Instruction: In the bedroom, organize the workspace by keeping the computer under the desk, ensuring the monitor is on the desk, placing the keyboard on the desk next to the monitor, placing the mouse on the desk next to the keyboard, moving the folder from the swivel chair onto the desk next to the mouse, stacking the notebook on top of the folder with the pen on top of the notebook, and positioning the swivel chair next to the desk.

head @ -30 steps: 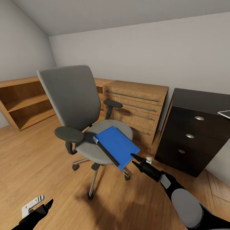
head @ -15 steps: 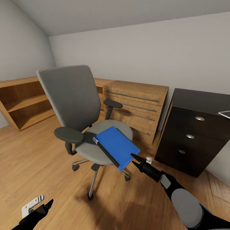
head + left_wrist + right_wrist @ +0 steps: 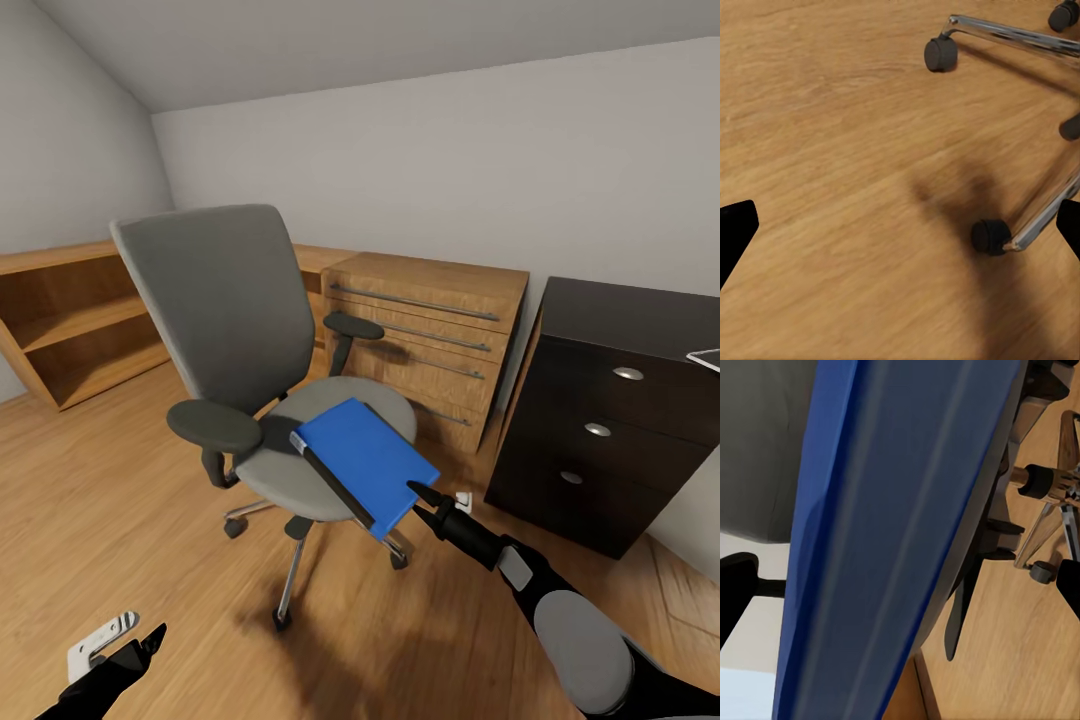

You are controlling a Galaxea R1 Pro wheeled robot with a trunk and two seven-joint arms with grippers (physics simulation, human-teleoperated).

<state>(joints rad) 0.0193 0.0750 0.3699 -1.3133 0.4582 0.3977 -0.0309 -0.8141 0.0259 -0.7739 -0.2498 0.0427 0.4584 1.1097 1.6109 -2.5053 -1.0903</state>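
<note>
Swivel chair (image 3: 262, 380) in the middle of the floor (image 3: 120, 500), with the folder (image 3: 364, 460) lying on the seat and sticking out past the front edge. Behind the chair to the right, a drawer chest (image 3: 430, 335) against the wall; right of that, the desk (image 3: 610, 410); far left, low open shelves (image 3: 75, 320). Right gripper (image 3: 418, 500) just at the folder's near corner, left gripper (image 3: 150, 640) low over the floor, well apart from the chair.

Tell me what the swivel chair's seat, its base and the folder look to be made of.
Swivel chair seat: grey matte fabric, judging by its soft, dull look. Its base: polished metal, likely chrome, with bright reflections, on black casters. Folder: smooth blue plastic or coated card, faint sheen; which one is unclear.
</note>
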